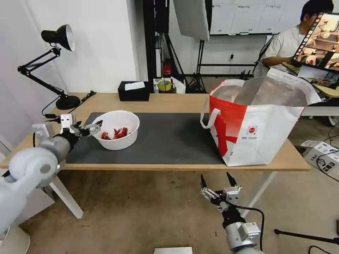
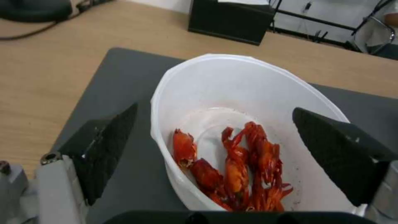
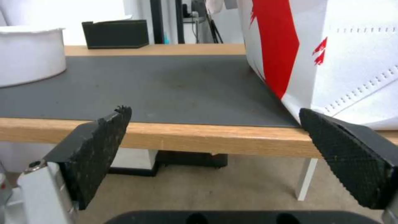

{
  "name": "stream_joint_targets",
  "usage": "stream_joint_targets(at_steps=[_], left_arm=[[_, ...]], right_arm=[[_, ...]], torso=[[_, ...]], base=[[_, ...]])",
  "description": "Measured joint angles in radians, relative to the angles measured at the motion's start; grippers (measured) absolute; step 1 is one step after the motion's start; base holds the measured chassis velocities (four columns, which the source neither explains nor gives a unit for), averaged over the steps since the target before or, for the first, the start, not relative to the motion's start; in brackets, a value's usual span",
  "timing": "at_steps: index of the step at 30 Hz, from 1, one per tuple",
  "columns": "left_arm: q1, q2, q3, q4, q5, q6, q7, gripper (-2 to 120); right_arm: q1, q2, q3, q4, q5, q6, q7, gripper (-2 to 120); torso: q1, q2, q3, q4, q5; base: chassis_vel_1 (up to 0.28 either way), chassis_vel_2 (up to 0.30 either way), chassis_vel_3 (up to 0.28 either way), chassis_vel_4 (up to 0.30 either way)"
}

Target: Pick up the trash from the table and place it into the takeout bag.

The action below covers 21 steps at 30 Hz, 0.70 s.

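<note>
- The left tool (image 1: 96,126) hangs at the near-left rim of the white bowl (image 1: 118,129), its jaws spread wide on either side of that rim and gripping nothing.
- The bowl, holding red shell scraps (image 2: 236,168), sits on the grey mat (image 1: 169,141) on the tabletop (image 1: 159,102).
- The takeout bag (image 1: 261,130) stands upright at the mat's right end.
- The right tool (image 1: 218,182) waits below the tabletop's front edge, wide open and empty.

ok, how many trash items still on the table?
1: the white bowl of red shell scraps on the grey mat, left gripper open at its rim. The takeout bag could hide something behind it.
</note>
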Motion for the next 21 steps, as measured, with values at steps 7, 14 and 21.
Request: stream_joint_targets(at_steps=[7,14,21], left_arm=[[-0.131,-0.024,0.072,0.098,-0.088,0.098,-0.061,100],[-0.217,-0.051,0.165,0.171,-0.068,0.123,-0.092,100],[-0.276,-0.083,0.226,0.225,-0.044,0.135,-0.156,100]], right_arm=[[0.000,0.000,0.000,0.000,0.000,0.000,0.000,100],[0.000,0.000,0.000,0.000,0.000,0.000,0.000,100],[0.000,0.000,0.000,0.000,0.000,0.000,0.000,100]], torso=[[0.000,0.000,0.000,-0.0001,0.0000],[0.000,0.000,0.000,0.0000,0.0000],[0.000,0.000,0.000,0.0000,-0.0001]], base=[[0.000,0.000,0.000,0.000],[0.000,0.000,0.000,0.000],[0.000,0.000,0.000,0.000]])
